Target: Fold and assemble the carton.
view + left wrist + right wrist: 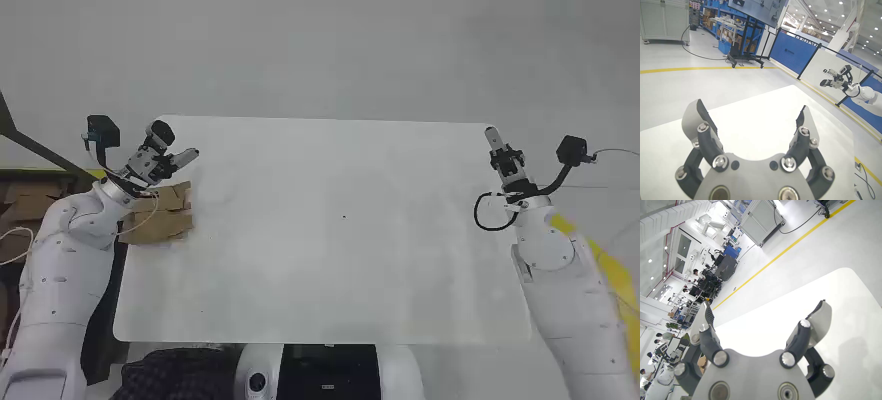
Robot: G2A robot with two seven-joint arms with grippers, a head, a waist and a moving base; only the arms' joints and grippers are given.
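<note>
While the left arm is hanging over the far left corner of the counter (330, 250), the left gripper (752, 109) is showing its two fingers spread wide apart, with nothing between them and only bare white counter beneath. From above, that gripper is sitting just past the carton (168, 215). The brown carton is lying at the counter's left edge, right under the left arm's wrist and forearm, which are covering part of it. Gripper and carton are looking close, but whether they are touching cannot be told from up here, and neither can how far the carton is folded.

Over on the other side, the right arm is standing at the counter's far right corner, well apart from the carton, with the whole width of the counter lying between them. The right gripper (763, 308) is gaping too, its fingers splayed and holding nothing, pointing out over the counter's rounded corner. Seen across from the left wrist, it is hovering in the distance by the counter's far edge.

Beyond the counter, a grey floor (677, 91) with a yellow line (706, 68) is running past, and a blue fence panel (793, 55) is standing behind it.
</note>
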